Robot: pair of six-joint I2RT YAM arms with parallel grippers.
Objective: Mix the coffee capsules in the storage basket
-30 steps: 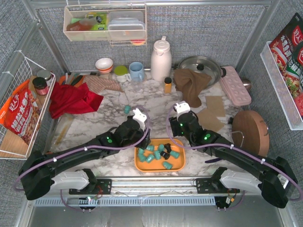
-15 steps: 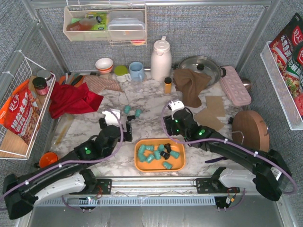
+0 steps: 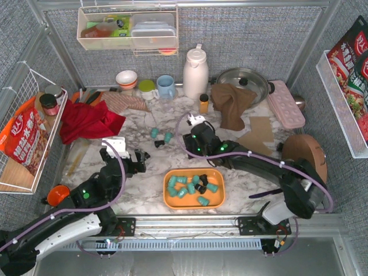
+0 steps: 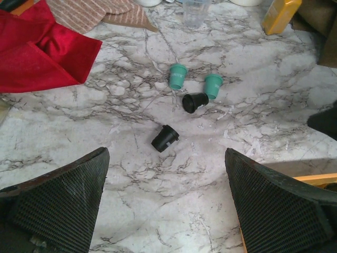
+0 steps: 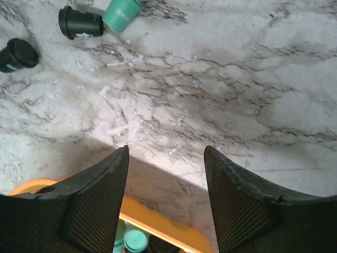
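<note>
Both claws gape apart and empty: left claw (image 4: 166,158) at lower left, right claw (image 5: 166,148) just above the storage basket (image 3: 194,205), lower centre, which holds most coffee capsules (image 3: 192,187). Four strays (image 4: 195,101) lie on the table (image 3: 172,118) beyond it. We judge retrieval comes next, needing a narrow pinch on a tipped pod.

Bright, even light; soft shadows.

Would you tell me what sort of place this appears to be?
Probably a mock kitchen counter inside a robot test booth: a marble-look tabletop, a white thermos jug, a lidded pan and a blue mug, fenced by grey fabric walls.
</note>
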